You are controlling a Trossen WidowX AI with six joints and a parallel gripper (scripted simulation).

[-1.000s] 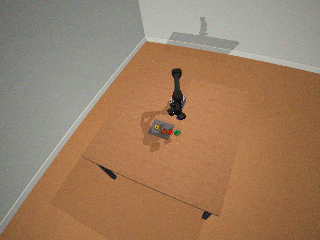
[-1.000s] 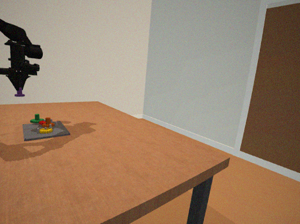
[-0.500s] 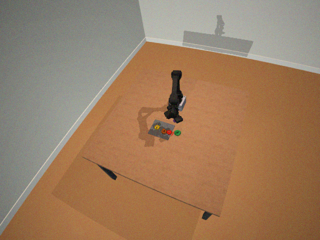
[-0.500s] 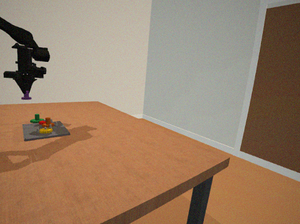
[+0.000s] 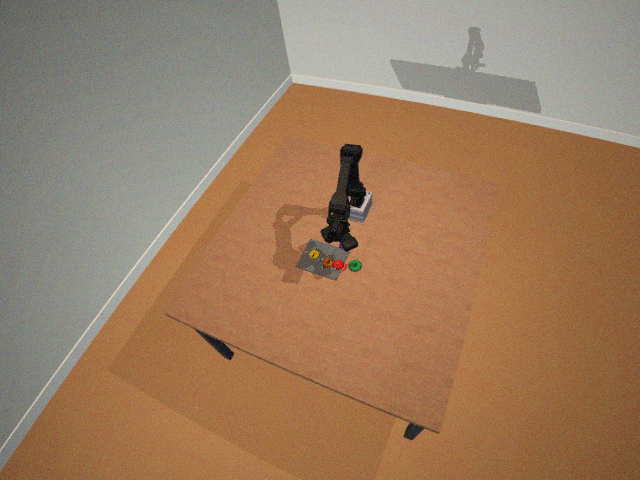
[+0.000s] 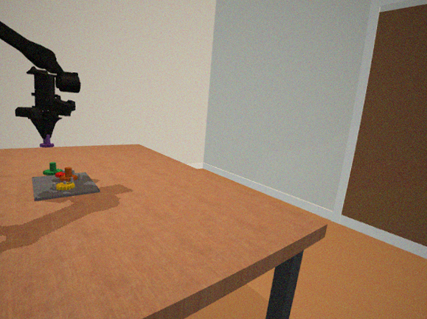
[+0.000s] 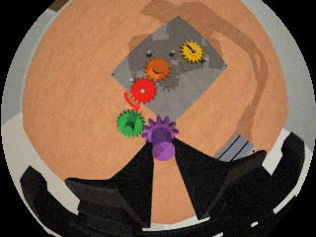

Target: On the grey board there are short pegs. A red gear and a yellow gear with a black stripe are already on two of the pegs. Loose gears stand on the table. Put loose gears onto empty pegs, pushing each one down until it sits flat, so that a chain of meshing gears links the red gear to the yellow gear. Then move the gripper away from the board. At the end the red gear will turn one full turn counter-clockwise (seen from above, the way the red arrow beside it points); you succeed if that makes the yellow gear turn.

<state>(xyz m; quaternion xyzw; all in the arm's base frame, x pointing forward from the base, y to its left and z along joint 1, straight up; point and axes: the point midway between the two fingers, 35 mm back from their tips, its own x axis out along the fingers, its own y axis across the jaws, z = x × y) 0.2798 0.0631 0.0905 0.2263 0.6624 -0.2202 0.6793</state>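
My gripper [image 6: 47, 137] [image 7: 162, 144] is shut on the purple gear [image 6: 47, 144] [image 7: 160, 132] by its handle and holds it well above the table, near one corner of the grey board [image 5: 305, 266] [image 6: 41, 189] [image 7: 165, 106]. The red gear [image 5: 340, 264] [image 7: 143, 90] sits on the board near an edge. The orange gear [image 5: 327, 262] [image 6: 67, 172] [image 7: 157, 69] stands on the board right beside the red gear. The yellow gear [image 5: 316, 254] [image 6: 65, 186] [image 7: 192, 51] is farther across the board, apart from the orange gear. Empty pegs [image 7: 172, 53] [image 7: 149, 54] show near the orange gear.
The green gear [image 5: 355, 265] [image 6: 52, 169] [image 7: 130, 123] stands on the table outside the board, beside the red arrow [image 5: 345, 267] [image 7: 130, 102]. The arm's white base [image 5: 360, 209] [image 7: 235, 148] is behind the board. The arm's shadow falls across the board.
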